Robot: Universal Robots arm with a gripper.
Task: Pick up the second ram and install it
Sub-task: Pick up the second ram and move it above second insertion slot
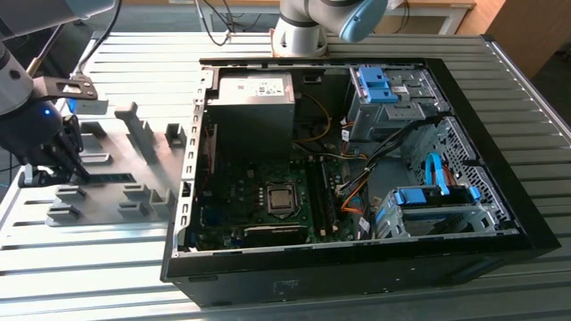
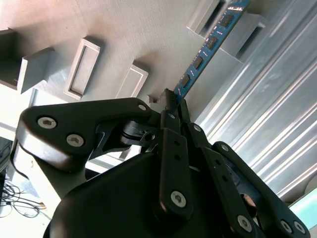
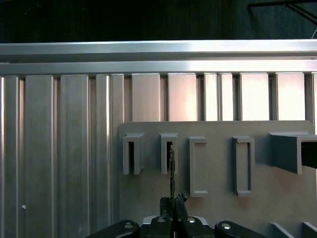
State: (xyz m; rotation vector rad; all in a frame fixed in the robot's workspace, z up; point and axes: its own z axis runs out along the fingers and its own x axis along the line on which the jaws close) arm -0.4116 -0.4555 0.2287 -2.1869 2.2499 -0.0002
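The ribbed metal tabletop (image 1: pixel 89 267) carried an open computer case (image 1: pixel 357 264), which took up the middle and three o'clock side of the exterior view, with its dark green motherboard (image 1: pixel 232 200) exposed. The arm (image 1: pixel 27 130) stood at nine o'clock, cut off by the frame edge. Its wrist pointed down over the grey slotted holder (image 1: pixel 111 140), which lay at nine o'clock of the case. The gripper (image 1: pixel 71 172) sat low on that holder.

In the second wrist view the gripper (image 2: pixel 171 101) was clamped on one end of the second ram (image 2: pixel 208 47). The blue-green stick reached away to a raised slot of the holder (image 2: pixel 114 29). The gripped end was hidden between the fingers, and the far tip was cut off. In the first wrist view the second ram (image 3: pixel 172 168) showed edge-on as a thin dark line. Whether it sat in the slot could not be told.
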